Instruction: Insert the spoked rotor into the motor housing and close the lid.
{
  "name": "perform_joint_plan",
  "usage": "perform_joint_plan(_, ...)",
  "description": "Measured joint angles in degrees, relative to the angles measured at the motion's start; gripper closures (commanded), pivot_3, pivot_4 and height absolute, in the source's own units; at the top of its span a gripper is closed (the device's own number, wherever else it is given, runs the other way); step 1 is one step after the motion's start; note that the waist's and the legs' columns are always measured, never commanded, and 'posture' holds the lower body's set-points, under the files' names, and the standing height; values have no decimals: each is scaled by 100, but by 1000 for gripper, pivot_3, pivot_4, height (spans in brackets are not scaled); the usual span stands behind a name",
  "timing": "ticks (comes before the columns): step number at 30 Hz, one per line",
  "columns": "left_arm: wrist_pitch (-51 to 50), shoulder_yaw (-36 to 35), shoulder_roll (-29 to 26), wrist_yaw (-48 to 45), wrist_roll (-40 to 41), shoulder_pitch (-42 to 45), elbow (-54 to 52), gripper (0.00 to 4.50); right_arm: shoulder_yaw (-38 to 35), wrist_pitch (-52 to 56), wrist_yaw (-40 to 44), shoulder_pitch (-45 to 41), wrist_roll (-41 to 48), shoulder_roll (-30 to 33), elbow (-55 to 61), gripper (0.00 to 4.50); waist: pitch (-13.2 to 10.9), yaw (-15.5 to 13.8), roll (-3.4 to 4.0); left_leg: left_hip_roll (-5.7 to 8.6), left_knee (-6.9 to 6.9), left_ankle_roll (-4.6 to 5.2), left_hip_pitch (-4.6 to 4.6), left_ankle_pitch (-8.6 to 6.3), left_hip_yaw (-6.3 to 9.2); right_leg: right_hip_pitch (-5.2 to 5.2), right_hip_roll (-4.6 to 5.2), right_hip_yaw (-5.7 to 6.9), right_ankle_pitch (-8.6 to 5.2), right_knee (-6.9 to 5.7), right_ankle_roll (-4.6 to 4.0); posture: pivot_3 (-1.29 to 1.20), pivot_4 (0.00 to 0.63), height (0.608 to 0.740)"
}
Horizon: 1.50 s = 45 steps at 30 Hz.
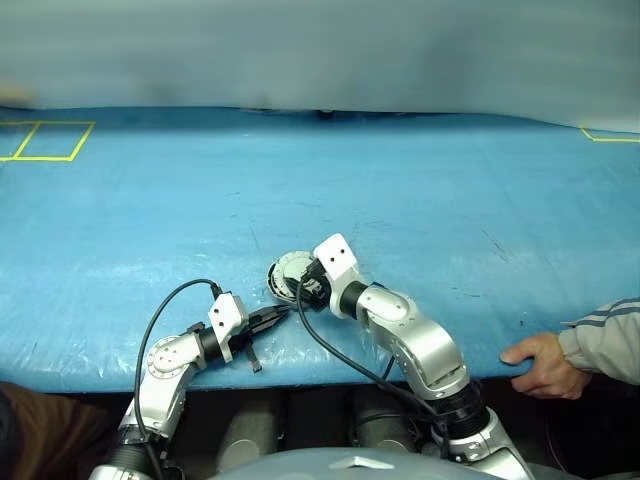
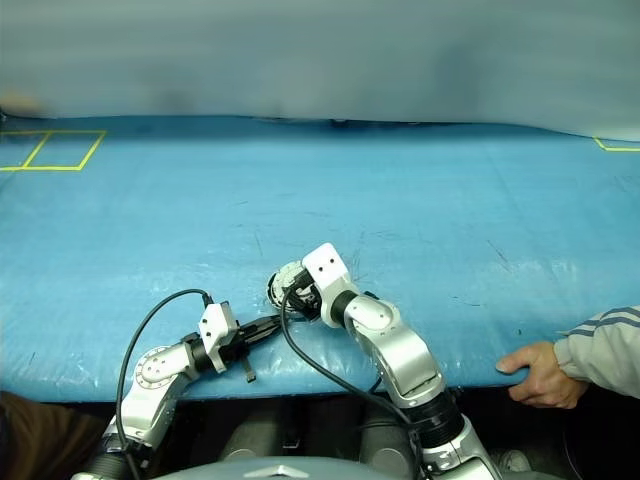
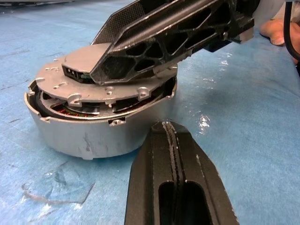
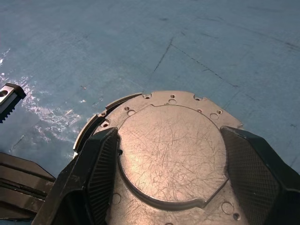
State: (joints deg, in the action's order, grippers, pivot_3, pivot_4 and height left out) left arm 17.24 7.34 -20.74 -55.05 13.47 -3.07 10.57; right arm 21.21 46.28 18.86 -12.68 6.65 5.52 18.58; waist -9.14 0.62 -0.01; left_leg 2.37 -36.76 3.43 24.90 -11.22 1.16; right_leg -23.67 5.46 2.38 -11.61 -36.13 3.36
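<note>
Near the lower centre of the head view, the right gripper (image 4: 171, 173) clamps the lid (image 4: 169, 154) atop the motor housing (image 3: 89, 136), while the left gripper (image 3: 174, 140), jaws pressed together, rests just beside it.

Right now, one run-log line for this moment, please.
stage: closing lid | lid: tilted on motor housing | right gripper: astride lid | left gripper: shut, beside housing

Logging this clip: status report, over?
Left gripper shut beside grey round motor housing. Right gripper straddles flat silver lid, tilted, unseated. Person's hand on table edge.

Silver arms, black cables, latticed tool (image 3: 140, 47)
</note>
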Motion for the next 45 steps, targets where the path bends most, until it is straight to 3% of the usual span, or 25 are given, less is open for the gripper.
perform_joint_plan(37, 31, 4, 22, 17, -103, 24, 30, 4500, 571, -788, 138, -77, -451, 91, -458, 1395, 1, 9, 1, 0, 26, -1, -15, 0, -9, -1, 0, 3, -1, 7, -1, 0, 150, 740)
perform_joint_plan(45, -596, -224, -522, -29, 259, -215, -529, 4500, 600, -977, 187, -87, -484, 103, -587, 1395, 3, 42, 2, -1, 36, -3, -20, 1, -7, -1, 1, -2, -3, 7, -4, 0, 150, 740)
